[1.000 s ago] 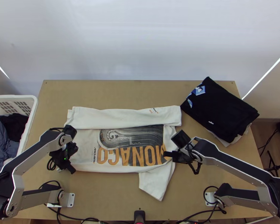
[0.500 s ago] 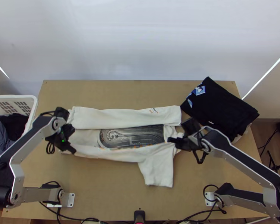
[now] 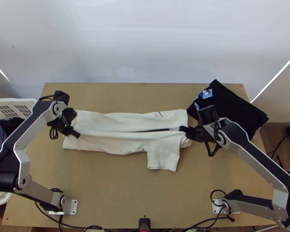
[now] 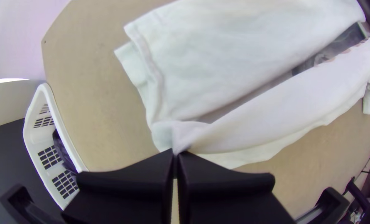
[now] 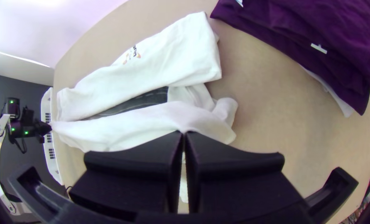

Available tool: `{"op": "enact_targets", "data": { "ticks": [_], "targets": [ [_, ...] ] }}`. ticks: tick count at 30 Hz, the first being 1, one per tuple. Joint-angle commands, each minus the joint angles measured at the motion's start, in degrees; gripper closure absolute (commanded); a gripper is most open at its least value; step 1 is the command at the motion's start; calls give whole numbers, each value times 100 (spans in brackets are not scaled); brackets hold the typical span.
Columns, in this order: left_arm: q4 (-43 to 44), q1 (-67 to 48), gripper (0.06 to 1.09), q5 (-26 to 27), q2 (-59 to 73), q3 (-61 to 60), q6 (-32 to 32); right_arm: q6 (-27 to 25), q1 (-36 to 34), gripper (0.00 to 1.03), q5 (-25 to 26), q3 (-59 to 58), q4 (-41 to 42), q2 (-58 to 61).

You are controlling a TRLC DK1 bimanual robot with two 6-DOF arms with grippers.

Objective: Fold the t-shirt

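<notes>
1. Fingers of the left gripper are closed on the t-shirt at its hem end; those of the right gripper are together on cloth by the shoulder, near the loose sleeve.
2. Shirt lies across the middle of the bench, long side panel already folded in along the far side, its small chest print facing up.
3. Changed: both grippers have moved up the bench toward the far side, taking the near side of the shirt along. Orange lettering, in full view a second ago, is now covered; big dark graphic is down to a thin strip between the two panels.
4. Sleeve has come along too, still sticking out toward the near edge.
5. Meaning: second lengthwise fold looks nearly over. Likely next: lay the panel down, let go, tuck the sleeve in, then fold the long strip shorter.
6. Risk: sleeve may drag the panel crooked on release.
</notes>
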Motion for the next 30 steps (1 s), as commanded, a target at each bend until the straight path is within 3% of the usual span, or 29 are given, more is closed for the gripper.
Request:
{"op": "enact_targets", "data": {
  "ticks": [1, 20, 30],
  "targets": [
    [-42, -92, 105, -1, 515, 954, -134, -34, -125, 100, 20, 521, 92, 527],
    [-622, -83, 105, -10, 1473, 2545, -292, 1, -626, 100, 495, 2481, 339, 3172],
    [-850, -30, 105, -80, 1859, 2897, -539, -8, -696, 100, 671, 3386, 339, 3972]
  ]
}}
